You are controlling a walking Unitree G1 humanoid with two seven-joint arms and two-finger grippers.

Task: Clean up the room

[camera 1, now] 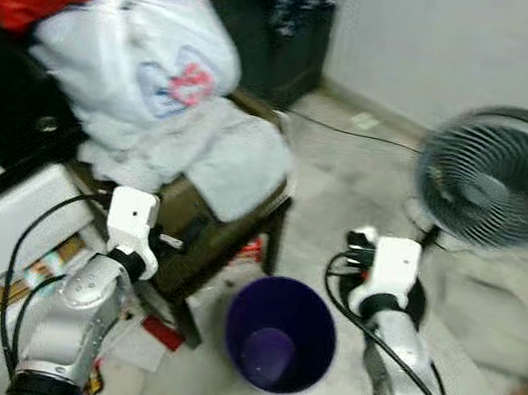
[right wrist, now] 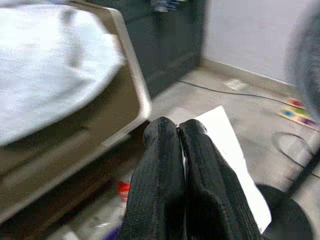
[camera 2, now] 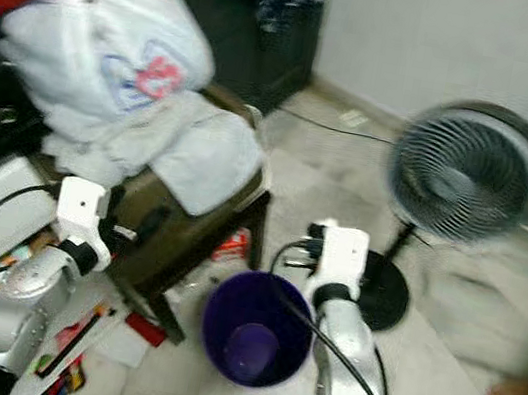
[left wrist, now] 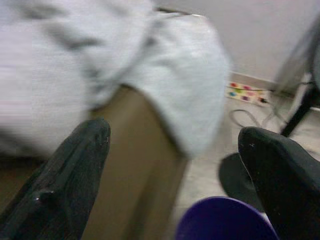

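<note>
- Paper, a white sheet [right wrist: 235,165], sat pinched between the clenched fingers [right wrist: 165,185] of my right claw [right wrist: 181,131], held above the floor near the fan's dark base [right wrist: 282,217].
- My left claw [left wrist: 175,135] was released, its two fingers [left wrist: 70,175] spread wide and empty, pointing at the olive chair [camera 1: 202,233] with the grey cloth [left wrist: 180,85] draped over it.
- Between my two arms a purple bin [camera 1: 280,334] stood upright on the floor, just beside the chair's leg.
- On the chair, a white bag [camera 1: 137,50] was heaped on top of the cloth.
- To my right stood a grey fan [camera 1: 499,176]; a power strip [left wrist: 247,93] lay by the wall.
</note>
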